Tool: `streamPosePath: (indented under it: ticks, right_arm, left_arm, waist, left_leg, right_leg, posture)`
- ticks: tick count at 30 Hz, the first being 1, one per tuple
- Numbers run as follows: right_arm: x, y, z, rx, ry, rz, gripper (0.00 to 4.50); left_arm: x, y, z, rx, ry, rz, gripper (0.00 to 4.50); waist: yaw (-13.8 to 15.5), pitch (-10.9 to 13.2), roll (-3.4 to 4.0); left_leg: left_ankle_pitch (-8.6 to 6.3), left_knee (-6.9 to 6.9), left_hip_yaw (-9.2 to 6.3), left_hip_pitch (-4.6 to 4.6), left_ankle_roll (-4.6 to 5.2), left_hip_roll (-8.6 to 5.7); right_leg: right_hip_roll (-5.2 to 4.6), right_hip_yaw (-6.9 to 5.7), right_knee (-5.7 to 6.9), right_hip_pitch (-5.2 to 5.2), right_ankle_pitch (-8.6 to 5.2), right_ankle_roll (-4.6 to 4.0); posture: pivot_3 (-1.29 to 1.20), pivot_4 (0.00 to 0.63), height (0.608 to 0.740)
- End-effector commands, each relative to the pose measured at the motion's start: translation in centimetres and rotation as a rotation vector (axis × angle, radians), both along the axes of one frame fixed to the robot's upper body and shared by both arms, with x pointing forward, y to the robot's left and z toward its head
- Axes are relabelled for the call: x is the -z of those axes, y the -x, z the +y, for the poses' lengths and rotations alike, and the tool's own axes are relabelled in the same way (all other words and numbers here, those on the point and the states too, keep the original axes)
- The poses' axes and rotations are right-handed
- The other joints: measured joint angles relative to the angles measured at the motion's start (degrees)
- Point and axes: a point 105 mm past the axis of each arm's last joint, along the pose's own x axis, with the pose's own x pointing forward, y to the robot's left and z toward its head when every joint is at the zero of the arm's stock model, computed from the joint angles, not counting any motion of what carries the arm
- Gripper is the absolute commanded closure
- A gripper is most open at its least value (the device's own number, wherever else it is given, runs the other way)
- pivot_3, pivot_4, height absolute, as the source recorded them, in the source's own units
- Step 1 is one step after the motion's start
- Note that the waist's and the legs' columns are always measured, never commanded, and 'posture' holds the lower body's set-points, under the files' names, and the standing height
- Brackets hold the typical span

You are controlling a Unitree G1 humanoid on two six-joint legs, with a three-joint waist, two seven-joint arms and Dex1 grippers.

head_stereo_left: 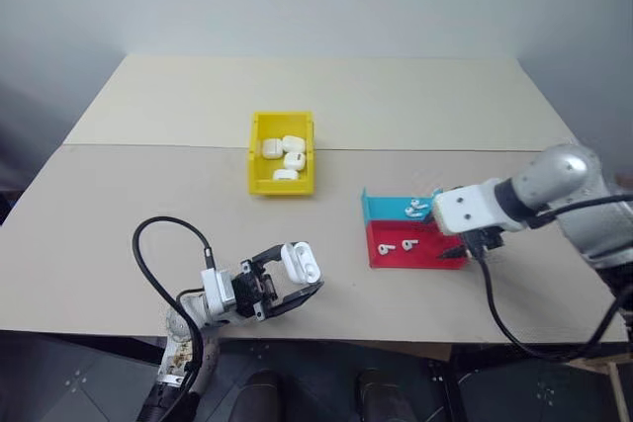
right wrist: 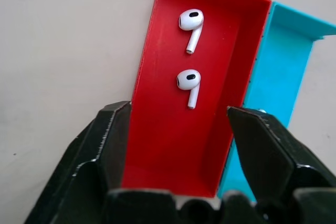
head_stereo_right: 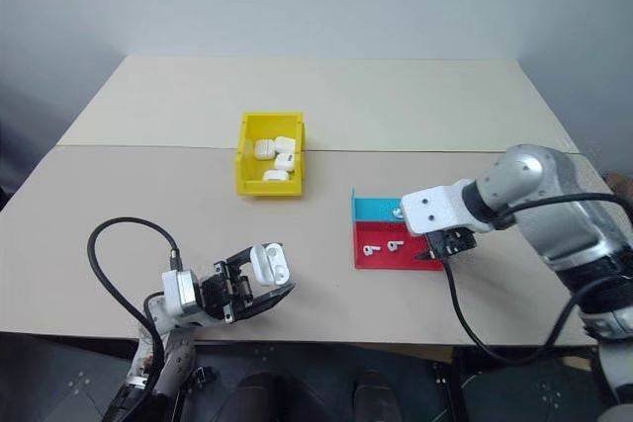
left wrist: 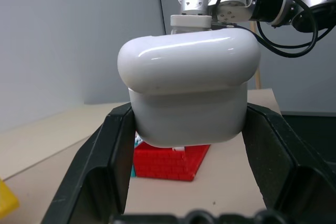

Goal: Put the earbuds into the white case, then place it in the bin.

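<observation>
Left gripper (head_stereo_left: pixel 297 279) clamped on the white case (head_stereo_left: pixel 300 261), well apart from the yellow bin (head_stereo_left: pixel 281 152). Right gripper (right wrist: pixel 178 145), fingers apart, poised over the red tray (right wrist: pixel 173 145), where two earbuds (right wrist: pixel 189 87) lie.

White case (left wrist: pixel 189 85) clamped in left claw (left wrist: pixel 189 145), red tray (left wrist: pixel 170 161) beyond

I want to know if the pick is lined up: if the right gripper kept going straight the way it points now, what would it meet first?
Probably the floor of the red tray compartment, just short of the nearer earbud. The right gripper, jaws open, points down into it; depth is hard to judge.
</observation>
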Motion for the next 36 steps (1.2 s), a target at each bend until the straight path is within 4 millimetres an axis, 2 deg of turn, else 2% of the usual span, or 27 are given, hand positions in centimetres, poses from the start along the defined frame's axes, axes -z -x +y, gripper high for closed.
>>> streamPosePath:
  ticks: [1,2,5,21,29,32,34,36]
  right_arm:
    - [0.0,-0.7,0.1,-0.008,0.044,-0.009,0.92]
    - [0.1,-0.8,0.3,-0.013,0.051,-0.005,0.92]
    - [0.7,-1.1,1.0,-0.045,0.061,-0.024,1.52]
    - [2.1,-2.7,2.8,-0.105,0.091,-0.030,1.52]
    - [2.6,-3.2,2.8,-0.119,0.118,-0.009,1.52]
    - [2.7,-3.3,2.6,-0.125,0.130,-0.002,2.06]
    - [2.6,-3.4,2.7,-0.122,0.120,-0.001,2.67]
    - [2.6,-3.4,2.7,-0.131,0.121,0.000,2.67]
  left_arm:
    - [-0.7,0.7,-0.2,0.029,0.016,-0.069,1.72]
    - [-0.6,0.7,-0.2,0.026,0.014,-0.071,1.72]
    - [-0.5,0.6,-0.3,0.005,0.007,-0.060,1.72]
    - [-0.6,0.8,-0.8,-0.057,0.005,-0.029,1.72]
    - [-0.5,0.8,-0.9,-0.078,0.001,-0.022,1.72]
    - [-0.4,0.5,-0.8,-0.107,-0.010,-0.019,1.72]
    - [-0.4,0.1,-0.8,-0.137,-0.010,-0.011,1.72]
    - [-0.5,0.0,-0.8,-0.142,-0.009,-0.007,1.72]
  waist:
    - [0.11,0.00,0.00]
    - [0.11,0.00,0.00]
    - [0.02,0.00,0.00]
    - [-0.09,0.00,0.01]
    - [-0.08,0.00,0.01]
    - [-0.08,0.00,0.01]
    - [-0.08,0.00,0.01]
    - [-0.09,0.00,0.01]
  left_leg:
    - [0.00,0.00,-0.01,-0.03,0.00,0.00]
    - [0.00,0.03,-0.01,-0.03,0.00,0.00]
    - [0.00,0.03,-0.01,-0.03,0.00,0.01]
    - [-0.01,0.04,-0.01,-0.01,0.01,0.02]
    - [-0.01,0.04,-0.01,0.00,0.02,0.02]
    - [-0.01,0.04,-0.01,0.00,0.02,0.02]
    - [-0.01,0.04,-0.01,0.00,0.02,0.02]
    - [-0.01,0.04,-0.01,0.00,0.02,0.02]
  right_leg:
    - [0.00,-0.02,0.00,-0.02,0.00,0.00]
    - [0.00,-0.02,0.01,-0.03,0.00,0.00]
    - [0.00,-0.02,0.04,-0.03,0.00,0.00]
    - [0.02,-0.02,0.06,-0.03,0.00,-0.01]
    - [0.03,-0.02,0.06,-0.03,0.01,-0.01]
    - [0.02,-0.02,0.06,-0.03,0.01,-0.01]
    - [0.03,-0.02,0.06,-0.03,0.01,-0.01]
    - [0.03,-0.02,0.06,-0.03,0.01,-0.01]
  posture:
    - [0.00,0.150,0.740]
    - [0.00,0.150,0.740]
    - [0.00,0.150,0.740]
    - [0.00,0.150,0.740]
    - [0.00,0.150,0.740]
    - [0.00,0.150,0.740]
    - [0.00,0.150,0.740]
    - [0.00,0.150,0.740]
